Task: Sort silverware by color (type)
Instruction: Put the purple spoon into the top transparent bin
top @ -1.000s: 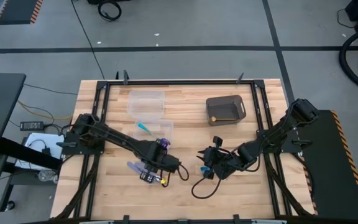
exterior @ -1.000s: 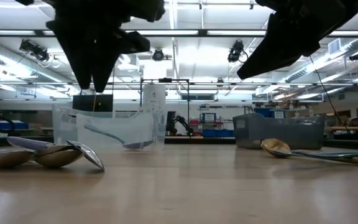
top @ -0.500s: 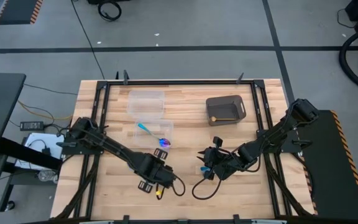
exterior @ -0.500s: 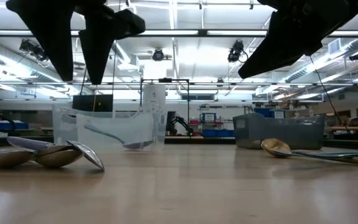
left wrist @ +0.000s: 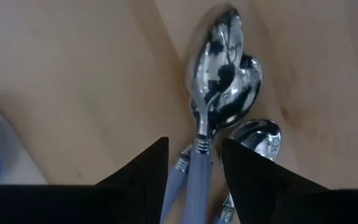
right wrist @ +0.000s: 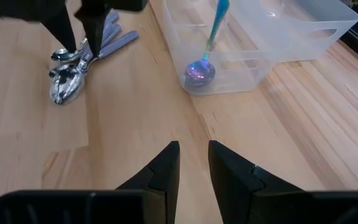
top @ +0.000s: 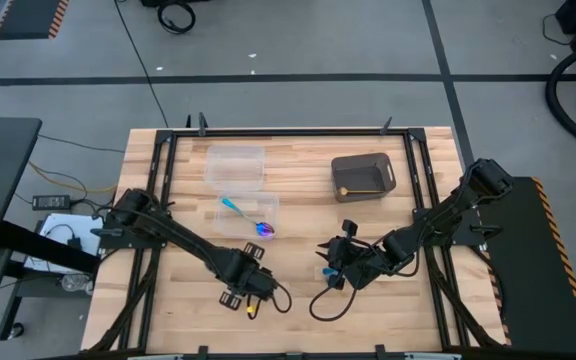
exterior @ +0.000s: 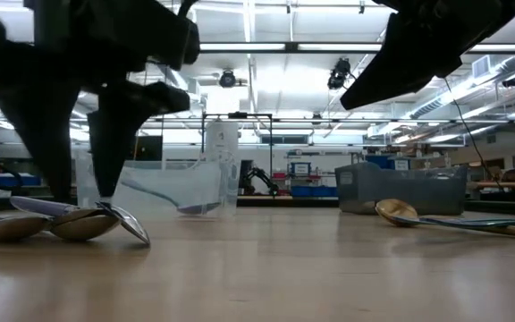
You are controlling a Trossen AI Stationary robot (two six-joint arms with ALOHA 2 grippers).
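Observation:
Three lavender-handled spoons with silver heads [left wrist: 219, 81] lie stacked on the wood [exterior: 61, 224], near the table's front left. My left gripper [left wrist: 194, 142] points straight down over them and is open. Its fingers stand on either side of the top spoon's handle [left wrist: 197, 177], just above the table [exterior: 79, 192]. A teal-handled spoon with a purple head [right wrist: 204, 56] lies in a clear tub [top: 248, 215]. My right gripper [right wrist: 193, 146] hovers open at the table's middle [top: 326, 262] with nothing between its fingers. A gold spoon [exterior: 401, 213] lies on the table.
A second clear tub [top: 235, 165] stands at the far left-centre. A dark grey bin [top: 363, 175] at the far right-centre holds a gold utensil [top: 356, 190]. A black cable [top: 323, 300] loops on the wood below my right arm.
My left gripper has left the clear tub and gone toward the table's near edge. It has sunk over the lavender spoons. Its fingers have opened wider and now straddle the top spoon's handle. The spoons have not moved.

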